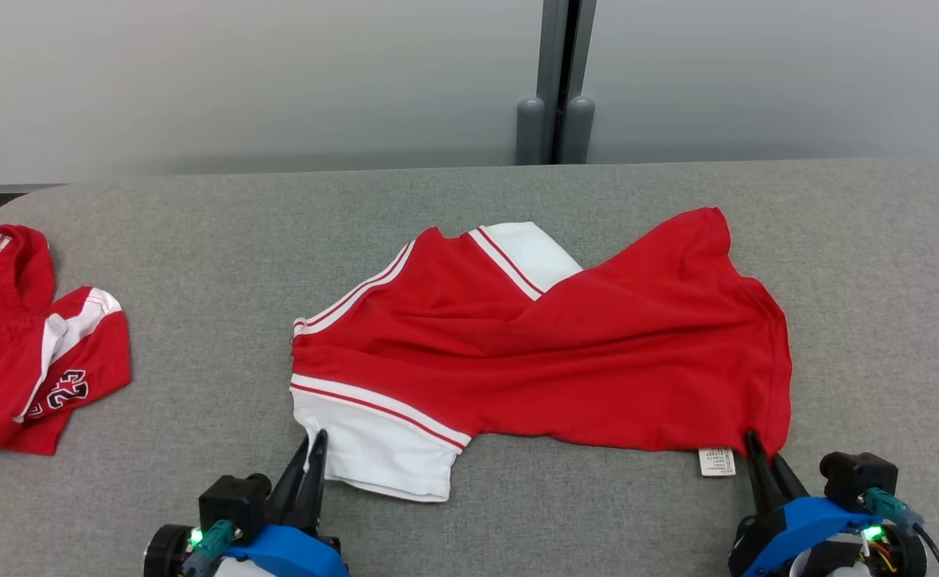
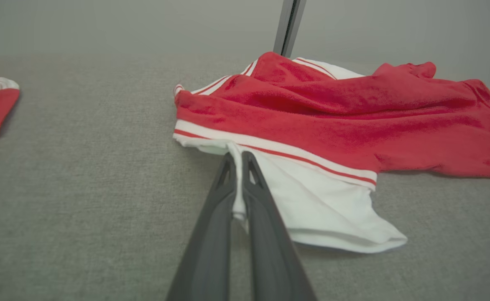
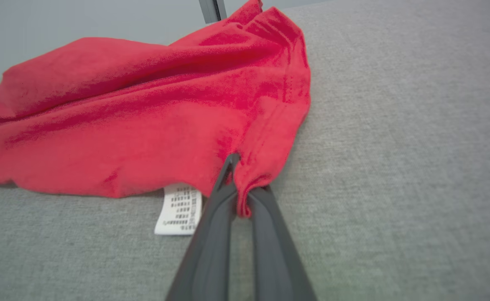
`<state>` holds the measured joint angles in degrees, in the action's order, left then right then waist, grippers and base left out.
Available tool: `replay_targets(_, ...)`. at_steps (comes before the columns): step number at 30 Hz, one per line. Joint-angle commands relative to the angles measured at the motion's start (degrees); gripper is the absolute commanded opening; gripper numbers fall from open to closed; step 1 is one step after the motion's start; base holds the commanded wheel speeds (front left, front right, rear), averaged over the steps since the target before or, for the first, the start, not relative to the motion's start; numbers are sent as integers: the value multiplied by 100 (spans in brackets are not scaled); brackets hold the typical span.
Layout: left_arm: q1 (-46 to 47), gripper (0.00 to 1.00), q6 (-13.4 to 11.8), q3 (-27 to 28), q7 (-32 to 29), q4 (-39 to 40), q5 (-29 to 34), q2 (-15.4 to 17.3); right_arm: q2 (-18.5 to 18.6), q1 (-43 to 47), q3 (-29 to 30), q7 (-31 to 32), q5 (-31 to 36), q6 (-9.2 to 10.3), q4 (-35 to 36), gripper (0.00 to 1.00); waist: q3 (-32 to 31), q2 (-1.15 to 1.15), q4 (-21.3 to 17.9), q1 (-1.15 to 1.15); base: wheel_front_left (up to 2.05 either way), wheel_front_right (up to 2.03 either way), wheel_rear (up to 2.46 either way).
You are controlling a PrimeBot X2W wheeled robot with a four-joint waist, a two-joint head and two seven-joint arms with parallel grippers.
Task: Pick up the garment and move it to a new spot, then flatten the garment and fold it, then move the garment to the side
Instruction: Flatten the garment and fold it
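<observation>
Your head view shows the shirt (image 1: pixel 566 353) lying rumpled in the middle of the table (image 1: pixel 197 240), with other red clothes (image 1: pixel 29 353) well apart at the left. Your left wrist view shows the left gripper (image 2: pixel 237 155) pinching the white sleeve edge. Your right wrist view shows the right gripper (image 3: pixel 243 179) pinching the red bottom corner, just beside a tag (image 3: pixel 178 209).

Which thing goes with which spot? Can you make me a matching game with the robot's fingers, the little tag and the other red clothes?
1 left fingers
2 right fingers
3 tag
4 other red garment

A far left of the table
B pinching the white sleeve
C pinching the jersey's red corner
D poking out under the jersey's edge

Pairs: 1-B, 2-C, 3-D, 4-A
</observation>
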<state>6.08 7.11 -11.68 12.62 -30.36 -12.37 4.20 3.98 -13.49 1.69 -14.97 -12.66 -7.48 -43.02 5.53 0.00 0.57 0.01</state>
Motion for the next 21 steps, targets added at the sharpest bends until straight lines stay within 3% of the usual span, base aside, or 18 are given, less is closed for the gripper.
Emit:
replay_targets(1, -24, 0, 8, 18, 21, 85, 45, 84, 21, 52, -46, -26, -12, -3, 112, 0, -2, 0, 1, -1, 0, 0, 0)
replay_targets(6, 32, 0, -61, 76, 43, 940, 59, 225, 138, 210, -214, -28, -163, -2, 1026, 0, 76, 0, -46, -1, 0, 0, 0)
replay_targets(12, 772, 0, -80, 128, -210, 1652, 116, 425, 324, -248, -295, 149, -189, -2, 2039, 0, 368, 0, -157, -1, 0, 0, 0)
replay_targets(16, 1916, 0, -45, 151, -509, 2007, 190, 645, 480, -1233, -356, 331, -307, -2, 2539, 0, 870, 0, -251, -1, 0, 0, 0)
replay_targets(21, 3418, 0, -5, 192, -818, 2046, 231, 978, 643, -2599, -497, 525, -299, -3, 2643, 0, 1592, 0, -375, -1, 0, 0, 0)
